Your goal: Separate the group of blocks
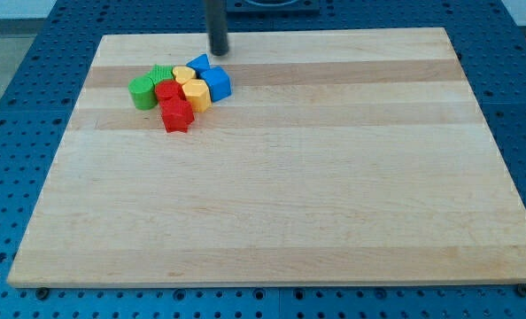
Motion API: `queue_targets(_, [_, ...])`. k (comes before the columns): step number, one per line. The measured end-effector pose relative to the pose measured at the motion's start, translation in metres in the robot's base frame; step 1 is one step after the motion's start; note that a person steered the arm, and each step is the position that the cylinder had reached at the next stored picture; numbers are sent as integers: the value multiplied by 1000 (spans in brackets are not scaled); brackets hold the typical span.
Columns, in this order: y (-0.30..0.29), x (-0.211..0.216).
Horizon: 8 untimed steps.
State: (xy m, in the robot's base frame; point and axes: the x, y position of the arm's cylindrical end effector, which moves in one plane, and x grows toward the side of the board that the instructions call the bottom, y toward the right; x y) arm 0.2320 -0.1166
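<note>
A tight group of blocks lies near the top left of the wooden board. It holds a green cylinder-like block, a green block, a red block, a red star-like block, a yellow heart-like block, a yellow block, a blue triangular block and a blue cube-like block. They touch one another. My tip stands just above and to the right of the blue triangular block, close to it; I cannot tell if it touches.
The board lies on a blue perforated table that shows on all sides. The rod rises out of the view's top edge.
</note>
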Motion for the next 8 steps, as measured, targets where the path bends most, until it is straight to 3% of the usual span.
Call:
queue_targets(2, [-57, 70])
queue_targets(3, [-22, 85])
queue_targets(4, [33, 83])
queue_targets(6, [-17, 75])
queue_targets(7, [-25, 41])
queue_targets(8, [5, 19])
